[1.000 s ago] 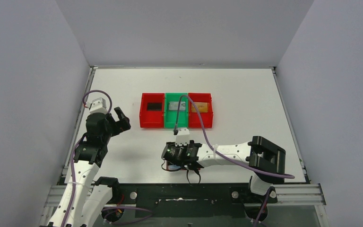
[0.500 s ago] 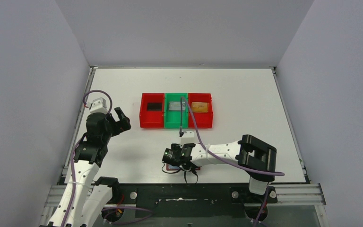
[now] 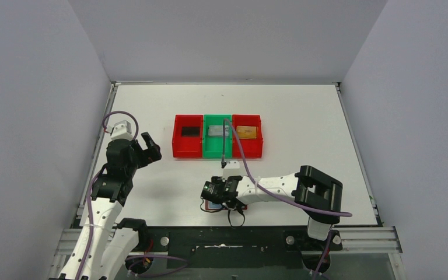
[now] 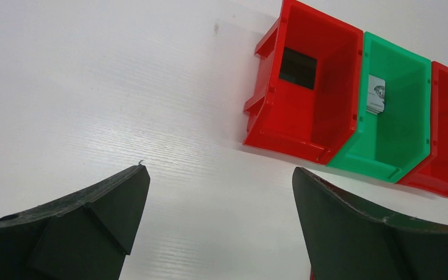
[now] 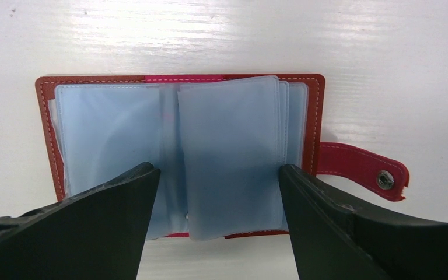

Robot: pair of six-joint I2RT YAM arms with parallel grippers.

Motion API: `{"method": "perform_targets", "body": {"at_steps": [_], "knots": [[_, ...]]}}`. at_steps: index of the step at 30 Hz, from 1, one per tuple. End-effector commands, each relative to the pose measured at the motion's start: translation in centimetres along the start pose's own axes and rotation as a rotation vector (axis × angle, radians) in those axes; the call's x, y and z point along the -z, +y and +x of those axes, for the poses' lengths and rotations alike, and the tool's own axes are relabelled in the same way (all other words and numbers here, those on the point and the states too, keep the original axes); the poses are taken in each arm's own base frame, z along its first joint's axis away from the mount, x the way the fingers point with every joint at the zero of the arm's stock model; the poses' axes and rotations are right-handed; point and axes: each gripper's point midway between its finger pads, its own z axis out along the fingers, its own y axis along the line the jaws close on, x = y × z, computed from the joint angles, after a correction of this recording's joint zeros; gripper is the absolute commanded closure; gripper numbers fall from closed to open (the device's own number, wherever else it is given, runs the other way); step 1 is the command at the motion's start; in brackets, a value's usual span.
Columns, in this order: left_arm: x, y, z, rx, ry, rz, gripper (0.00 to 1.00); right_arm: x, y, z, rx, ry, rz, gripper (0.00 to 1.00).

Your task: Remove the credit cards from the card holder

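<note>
Right gripper (image 5: pixel 217 175) hangs open over the card holder (image 5: pixel 227 134) at the near edge, left gripper (image 4: pixel 219 175) open too. It looks empty, so probably just retreat.

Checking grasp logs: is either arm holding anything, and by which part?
Nothing held. The right gripper hangs with jaws open over the open card holder; the left gripper is open.

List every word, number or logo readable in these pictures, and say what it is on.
No text can be read anywhere.
On the silver-grey card in the green bin: dark print, too small to read.
On the gold-tan card: a faint mark, too blurred to read.
On the black card and the card holder: no lettering shows.
</note>
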Motion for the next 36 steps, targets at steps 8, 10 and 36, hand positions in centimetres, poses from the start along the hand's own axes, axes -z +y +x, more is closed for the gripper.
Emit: {"method": "perform_targets", "body": {"at_steps": [8,10,36], "knots": [[-0.1,-0.8,-1.5,-0.006,-0.047,0.035,0.04,0.8,-1.2,-1.7,-0.018,-0.066,0.053,0.15],[-0.1,-0.8,-1.4,-0.006,-0.045,0.035,0.04,0.2,-1.0,-0.8,-0.028,-0.040,0.035,0.15],[-0.1,-0.7,-1.5,-0.008,-0.047,0.030,0.04,4.1,0.0,-5.9,-0.039,-0.162,-0.046,0.22]]}}
